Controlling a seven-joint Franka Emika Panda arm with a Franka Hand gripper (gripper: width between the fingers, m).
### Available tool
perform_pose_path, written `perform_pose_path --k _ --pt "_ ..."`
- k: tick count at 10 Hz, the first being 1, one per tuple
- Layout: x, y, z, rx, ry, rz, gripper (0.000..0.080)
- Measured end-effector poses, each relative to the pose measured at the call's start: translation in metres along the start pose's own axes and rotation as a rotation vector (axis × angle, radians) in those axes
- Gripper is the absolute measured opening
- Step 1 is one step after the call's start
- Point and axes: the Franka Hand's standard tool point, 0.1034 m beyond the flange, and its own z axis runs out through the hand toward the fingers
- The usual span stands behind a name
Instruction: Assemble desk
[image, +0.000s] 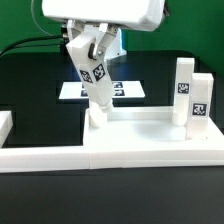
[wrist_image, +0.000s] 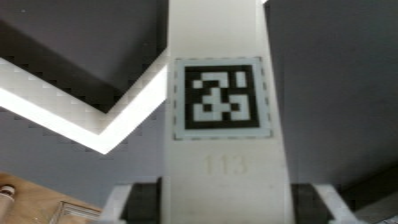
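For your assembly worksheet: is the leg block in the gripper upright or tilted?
Tilted. In the exterior view the leg block leans in the gripper, its lower end at the tabletop corner, unlike the upright legs.

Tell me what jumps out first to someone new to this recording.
The pincer holds a tagged white leg block tilted over the tabletop's corner toward the exterior view's left. Two more leg blocks already stand upright at the tabletop's end toward the exterior view's right. In the wrist view, the held block's black-and-white tag fills the middle.
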Motion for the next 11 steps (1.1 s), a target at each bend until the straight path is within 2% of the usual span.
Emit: perform_pose_path --k 1,2,3,5,7,8,9,11 --pt "-0.005 -0.007 0.005 -0.012 0.054 0.002 0.0288" --pt "-0.005 -0.008 0.016 -0.032 0.113 -0.069 0.0288" --pt "0.005 -0.004 0.02 -0.049 0.139 -0.084 0.0288" --pt "0.007 -0.011 0.019 -0.038 0.188 -0.106 0.0288" --pt "0.006 -0.009 0.02 -0.036 0.196 -0.105 0.0288" --pt "-0.006 -0.006 0.02 -0.026 0.196 -0.093 0.0288" --pt "-0.021 0.0 0.02 -0.028 0.199 -0.088 0.0288" --pt "-0.037 0.001 0.016 -0.046 0.205 -0.082 0.0288"
